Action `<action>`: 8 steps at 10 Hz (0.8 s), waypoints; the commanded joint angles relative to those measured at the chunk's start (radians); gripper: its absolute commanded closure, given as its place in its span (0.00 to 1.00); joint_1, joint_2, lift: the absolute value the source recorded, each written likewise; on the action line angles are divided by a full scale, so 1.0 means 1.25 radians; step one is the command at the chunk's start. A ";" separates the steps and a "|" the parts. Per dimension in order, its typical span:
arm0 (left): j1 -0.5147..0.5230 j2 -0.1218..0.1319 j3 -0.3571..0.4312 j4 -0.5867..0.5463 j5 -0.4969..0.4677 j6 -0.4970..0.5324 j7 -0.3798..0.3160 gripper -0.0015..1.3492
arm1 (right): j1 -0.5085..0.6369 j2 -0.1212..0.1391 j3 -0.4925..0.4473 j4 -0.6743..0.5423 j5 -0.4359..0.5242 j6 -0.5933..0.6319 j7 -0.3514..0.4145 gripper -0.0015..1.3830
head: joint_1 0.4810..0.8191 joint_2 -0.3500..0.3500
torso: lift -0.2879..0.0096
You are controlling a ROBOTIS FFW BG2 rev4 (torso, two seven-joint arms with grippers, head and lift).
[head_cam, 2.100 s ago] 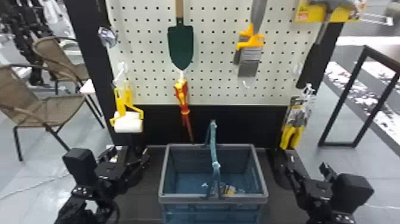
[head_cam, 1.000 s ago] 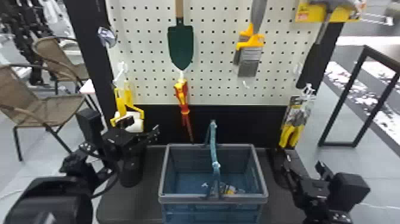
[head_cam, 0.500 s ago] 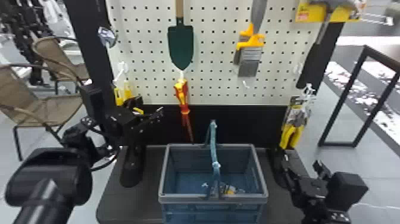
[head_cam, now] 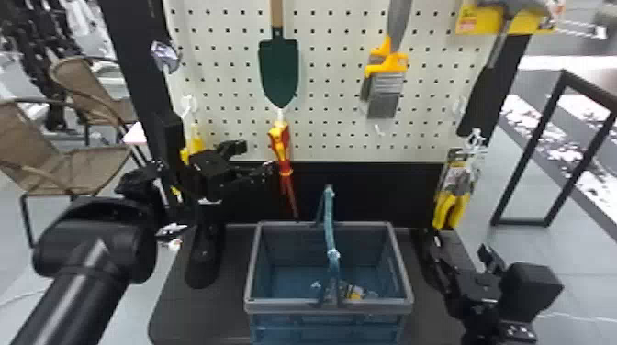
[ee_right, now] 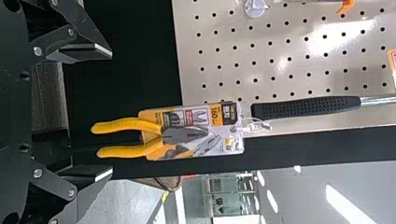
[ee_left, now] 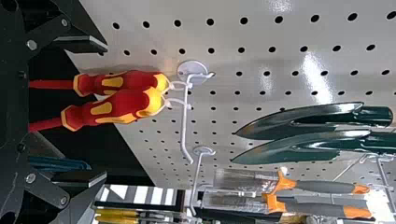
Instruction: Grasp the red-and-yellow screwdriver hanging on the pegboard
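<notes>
Noting head view first: two red-and-yellow screwdrivers hang on the pegboard at its lower edge, a little left of middle. They sit directly under two green trowels. Long axes are vertical, handles up, shafts running down past the board's lower edge.

Left tool is raised level with the handles, fingers spread. The screwdrivers lie just beside it, toward the robot's right, not pinched. Right tool sits low at the bench's right edge, well apart, so the left arm is clearly nearer.

Also counted: two brushes, one pack of pliers, one hammer, one blue basket mid-bench.

Left wrist view: left tool wide open, screwdriver handle lined up in the gap ahead of the fingertips. Its hook is at the handle's end. A second handle beside it is the other screwdriver's. Closing should need only a short push forward.

Right wrist view: right tool spread, holding nothing, facing the pliers.
</notes>
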 commanded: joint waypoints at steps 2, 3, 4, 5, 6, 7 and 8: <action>-0.028 0.000 -0.008 0.052 0.003 -0.012 -0.013 0.24 | 0.000 -0.001 0.001 0.000 -0.001 0.000 0.001 0.29 | 0.20 0.50 | 0.63; -0.040 0.000 -0.019 0.079 0.019 -0.015 -0.017 0.24 | -0.002 -0.002 0.003 0.000 -0.002 0.000 0.002 0.29 | 0.20 0.50 | 0.63; -0.057 0.000 -0.034 0.101 0.019 -0.014 -0.030 0.24 | -0.004 -0.004 0.005 0.001 -0.002 0.001 0.003 0.29 | 0.20 0.50 | 0.63; -0.076 0.000 -0.052 0.127 0.023 -0.021 -0.043 0.24 | -0.005 -0.006 0.009 0.001 -0.004 0.000 0.005 0.29 | 0.20 0.50 | 0.63; -0.093 0.000 -0.073 0.153 0.048 -0.027 -0.054 0.24 | -0.009 -0.007 0.010 0.003 -0.006 0.000 0.006 0.29 | 0.20 0.50 | 0.63; -0.105 -0.003 -0.084 0.165 0.058 -0.026 -0.063 0.24 | -0.010 -0.008 0.011 0.003 -0.006 0.000 0.006 0.29 | 0.20 0.50 | 0.63; -0.118 -0.005 -0.093 0.168 0.055 -0.021 -0.071 0.24 | -0.010 -0.008 0.011 0.004 -0.006 0.000 0.007 0.29 | 0.20 0.50 | 0.63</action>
